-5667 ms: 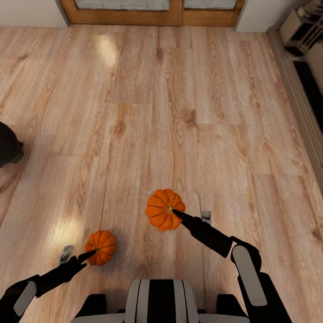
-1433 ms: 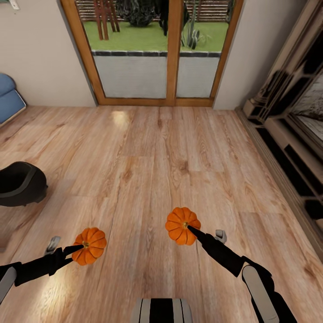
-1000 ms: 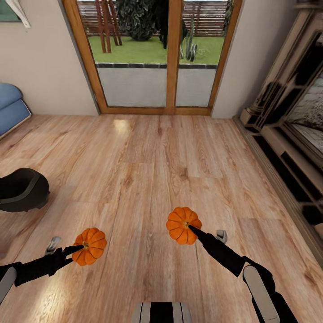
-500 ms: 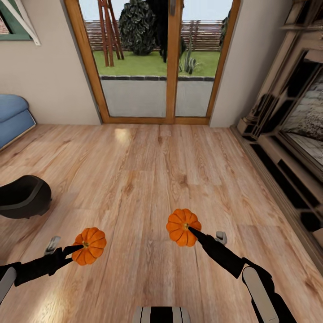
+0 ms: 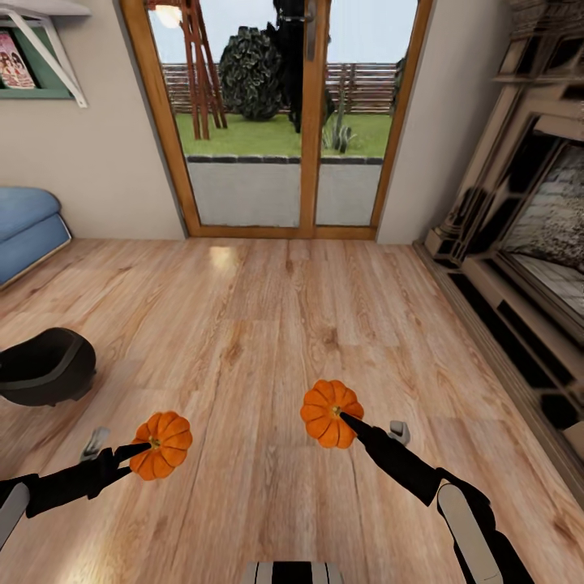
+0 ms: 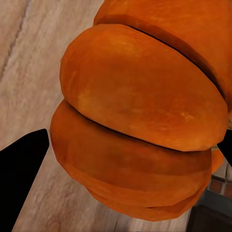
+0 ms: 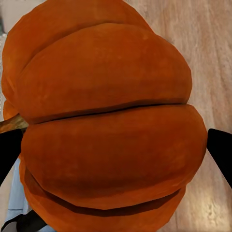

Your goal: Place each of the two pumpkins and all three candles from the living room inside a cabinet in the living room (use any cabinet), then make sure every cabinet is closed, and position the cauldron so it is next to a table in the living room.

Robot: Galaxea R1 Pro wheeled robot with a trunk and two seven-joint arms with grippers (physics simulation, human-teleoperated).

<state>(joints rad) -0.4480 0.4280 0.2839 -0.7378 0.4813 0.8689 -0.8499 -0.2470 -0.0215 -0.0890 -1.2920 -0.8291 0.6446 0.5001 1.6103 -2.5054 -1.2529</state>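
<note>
I hold two orange pumpkins above the wooden floor. My left gripper (image 5: pixel 148 445) is shut on the left pumpkin (image 5: pixel 165 444), and my right gripper (image 5: pixel 344 417) is shut on the right pumpkin (image 5: pixel 327 410). Up close, the left pumpkin (image 6: pixel 140 125) sits between dark fingertips (image 6: pixel 24 155), and the right pumpkin (image 7: pixel 106 130) sits between black fingertips (image 7: pixel 220 151). The black cauldron (image 5: pixel 45 367) stands on the floor at the far left, well away from both arms. Candles and table are out of view. The tall structure on the right is a fireplace, not the cabinet.
A glazed wooden door (image 5: pixel 308 122) faces me across open floor (image 5: pixel 284 300). A tall fireplace stands along the right wall. A blue cushion or sofa (image 5: pixel 28 231) is at the left, with a wall shelf (image 5: pixel 40 49) above it.
The head camera has tilted upward, so more of the door, garden and walls shows. Both grippers still hold their pumpkins in the same pose.
</note>
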